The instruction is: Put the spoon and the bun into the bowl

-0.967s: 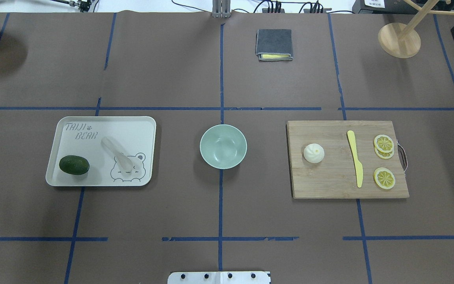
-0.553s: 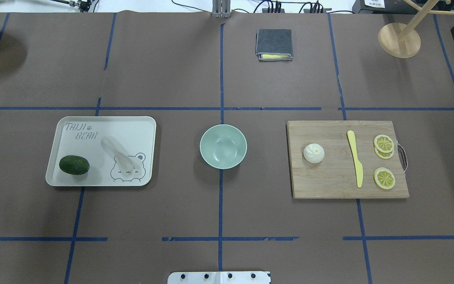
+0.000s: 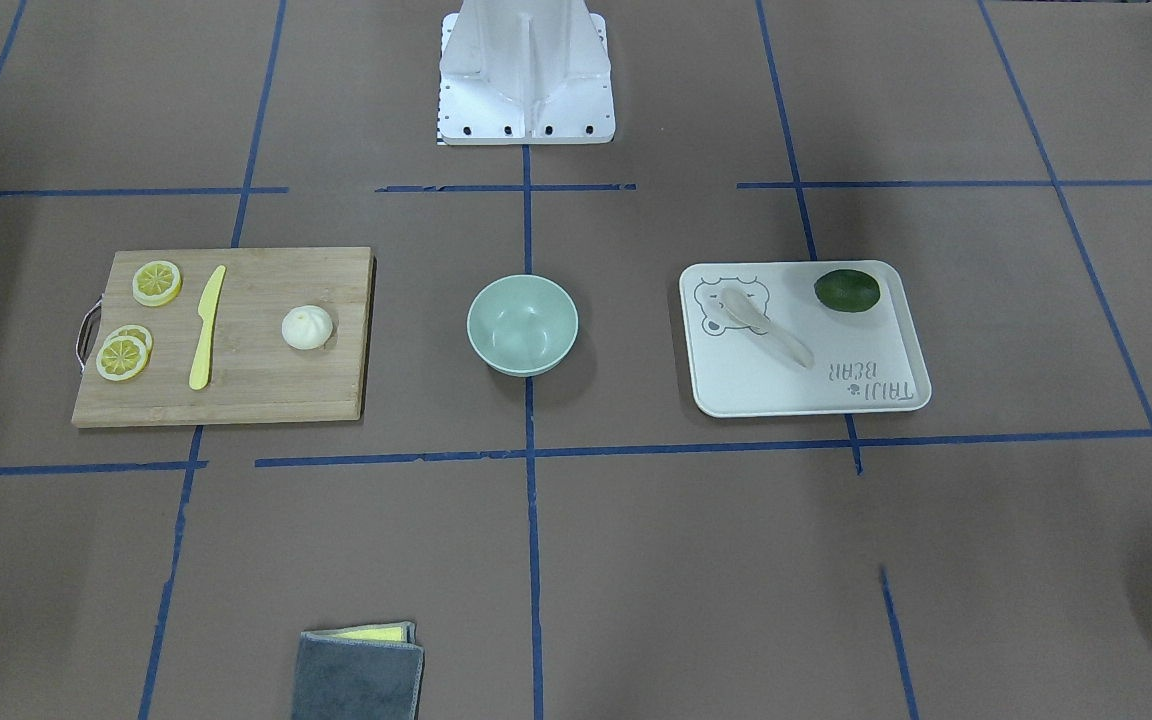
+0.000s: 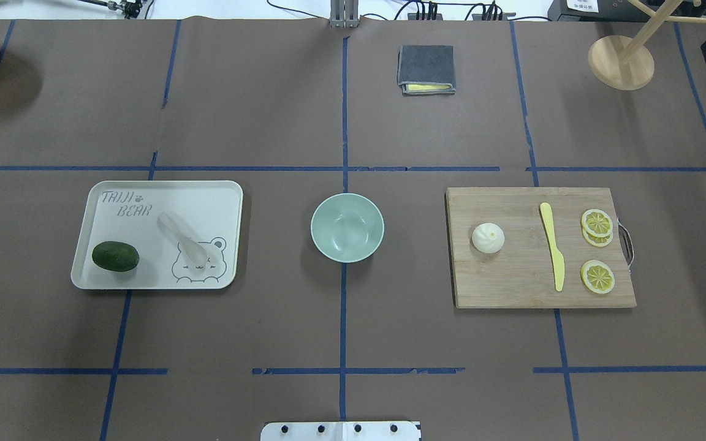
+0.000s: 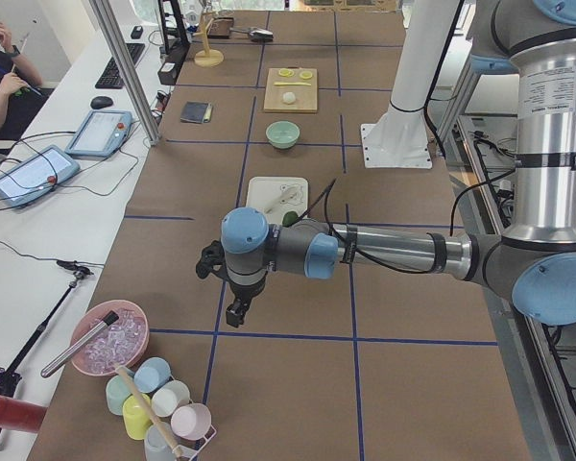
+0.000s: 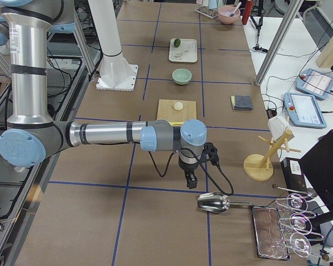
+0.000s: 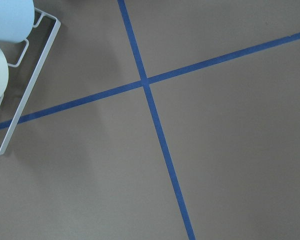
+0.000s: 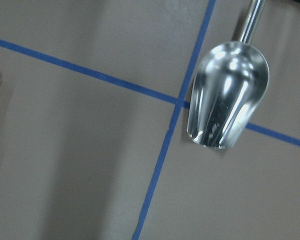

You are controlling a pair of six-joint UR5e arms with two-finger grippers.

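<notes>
The bowl [image 4: 347,227] stands upright at the table's middle. The spoon [image 4: 182,239] lies on the tray [image 4: 218,196] to the robot's left of the bowl. Its scoop rests over the printed bear and its handle slants away from the robot. An avocado [image 4: 115,256] lies on the same tray, apart from the spoon.

The bun [image 4: 488,237] sits on the board [image 4: 512,288] to the robot's right of the bowl. Farther right on the board are a knife [image 4: 553,245] and 3 lemon slices [image 4: 597,277].

The left gripper [image 5: 237,312] points down over bare paper, well apart from the tray and near a rack of cups [image 5: 158,399]. The right gripper [image 6: 190,180] points down over the paper just beside a metal scoop [image 6: 213,203], well apart from the board. Only the side views show either gripper, so whether the jaws are apart or together cannot be told.
</notes>
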